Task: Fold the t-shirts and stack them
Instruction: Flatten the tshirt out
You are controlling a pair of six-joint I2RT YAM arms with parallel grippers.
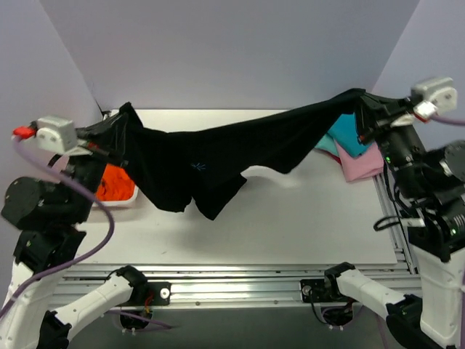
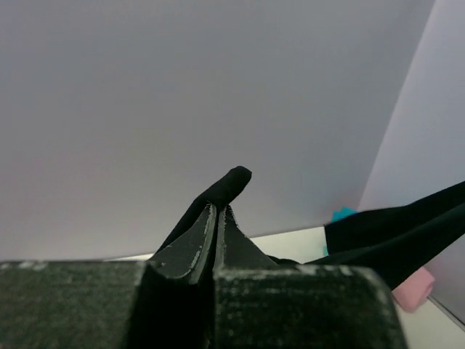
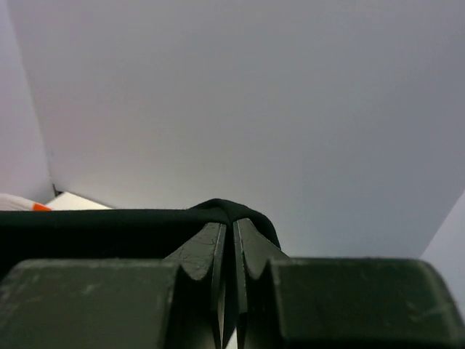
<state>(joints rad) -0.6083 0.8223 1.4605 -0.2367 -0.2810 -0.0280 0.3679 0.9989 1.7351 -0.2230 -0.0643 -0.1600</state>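
The large black t-shirt (image 1: 218, 156) hangs stretched in the air between my two grippers, sagging in the middle, its light-blue starburst mark (image 1: 198, 167) showing. My left gripper (image 1: 116, 134) is shut on its left end, with cloth poking past the tips (image 2: 227, 185). My right gripper (image 1: 361, 102) is shut on its right end, where cloth wraps over the tips (image 3: 232, 211). A teal t-shirt (image 1: 347, 142) lies on a pink one (image 1: 361, 163) at the back right. An orange t-shirt (image 1: 116, 183) lies in the white mesh basket (image 1: 132, 196) at left.
The white tabletop (image 1: 290, 218) lies under the hanging shirt. A metal rail (image 1: 240, 283) runs along the near edge and another (image 1: 386, 211) up the right side. Purple walls close in the back and sides.
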